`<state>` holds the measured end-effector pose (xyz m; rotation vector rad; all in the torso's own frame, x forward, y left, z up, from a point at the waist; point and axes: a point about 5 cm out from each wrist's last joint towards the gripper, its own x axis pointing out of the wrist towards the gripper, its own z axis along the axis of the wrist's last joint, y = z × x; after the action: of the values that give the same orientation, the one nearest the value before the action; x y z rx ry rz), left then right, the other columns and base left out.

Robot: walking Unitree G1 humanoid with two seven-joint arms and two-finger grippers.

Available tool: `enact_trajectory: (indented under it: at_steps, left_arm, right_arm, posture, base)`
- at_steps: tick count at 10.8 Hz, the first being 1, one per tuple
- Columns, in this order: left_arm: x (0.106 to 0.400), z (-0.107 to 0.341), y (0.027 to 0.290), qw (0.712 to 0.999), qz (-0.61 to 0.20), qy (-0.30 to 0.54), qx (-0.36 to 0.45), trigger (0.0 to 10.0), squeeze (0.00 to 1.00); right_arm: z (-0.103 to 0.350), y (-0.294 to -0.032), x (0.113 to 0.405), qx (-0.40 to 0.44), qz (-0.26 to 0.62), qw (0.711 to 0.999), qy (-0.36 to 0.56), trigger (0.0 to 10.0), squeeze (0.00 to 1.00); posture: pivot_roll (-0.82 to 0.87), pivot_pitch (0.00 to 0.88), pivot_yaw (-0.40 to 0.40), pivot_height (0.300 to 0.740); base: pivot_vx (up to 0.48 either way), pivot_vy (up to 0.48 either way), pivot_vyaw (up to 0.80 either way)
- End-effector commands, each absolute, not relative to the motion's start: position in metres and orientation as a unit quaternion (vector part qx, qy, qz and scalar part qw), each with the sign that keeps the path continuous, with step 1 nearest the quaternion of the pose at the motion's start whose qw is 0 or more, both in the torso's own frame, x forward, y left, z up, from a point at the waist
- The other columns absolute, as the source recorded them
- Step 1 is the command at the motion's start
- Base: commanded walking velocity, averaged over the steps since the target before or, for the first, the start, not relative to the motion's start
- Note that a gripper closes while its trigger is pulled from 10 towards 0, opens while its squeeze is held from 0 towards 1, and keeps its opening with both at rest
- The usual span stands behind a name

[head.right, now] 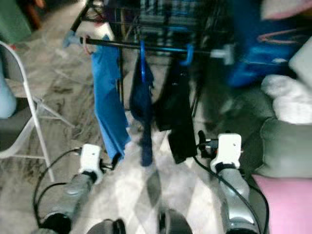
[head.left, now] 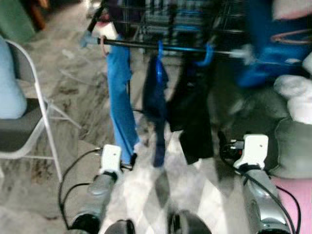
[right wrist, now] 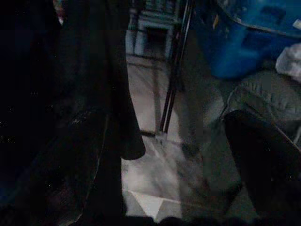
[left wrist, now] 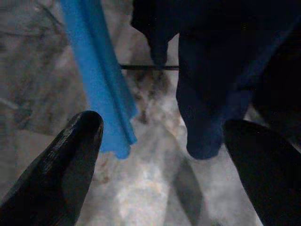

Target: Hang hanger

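1. Left gripper (left wrist: 160,155): fingers spread wide, holding nothing. Bright blue garment (head.left: 121,102) just ahead of it.
2. Right gripper (right wrist: 164,155): also wide open, empty, near black garment (head.left: 192,112).
3. Blue hangers (head.left: 158,63) already hooked on rail (head.left: 170,47), above both grippers.

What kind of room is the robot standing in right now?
Probably a laundry or drying corner of a home. Garments hang on hangers from a black rail of a drying rack, a folding chair stands on the marble-patterned floor, and a blue tub sits beside piled laundry.
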<state>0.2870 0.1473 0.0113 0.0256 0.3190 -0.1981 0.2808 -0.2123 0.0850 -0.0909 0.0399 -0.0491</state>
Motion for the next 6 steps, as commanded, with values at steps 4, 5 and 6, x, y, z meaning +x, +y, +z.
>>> enact_trajectory:
  at_steps: [4, 5, 6]
  left_arm:
    - [0.283, 0.004, 0.150, 0.980, -0.094, 0.175, 0.016, 10.0, 0.00]
    - [0.283, 0.004, 0.150, 0.980, -0.092, 0.176, 0.017, 10.0, 0.00]
    - [0.284, 0.005, 0.151, 0.981, -0.090, 0.172, 0.016, 10.0, 0.00]
  right_arm:
    - [0.077, -0.210, 0.278, -0.051, -0.024, 0.998, 0.034, 10.0, 1.00]
    - [0.073, -0.207, 0.277, -0.048, -0.020, 0.998, 0.040, 10.0, 1.00]
    - [0.071, -0.205, 0.277, -0.042, -0.018, 0.998, 0.042, 10.0, 1.00]
  posture:
    - [-0.14, 0.142, 0.041, 0.740]
    - [-0.14, 0.137, 0.038, 0.740]
    - [-0.13, 0.134, 0.035, 0.740]
  base:
    - [-0.330, 0.000, 0.00]
    - [-0.341, 0.000, 0.00]
    - [-0.311, 0.000, 0.00]
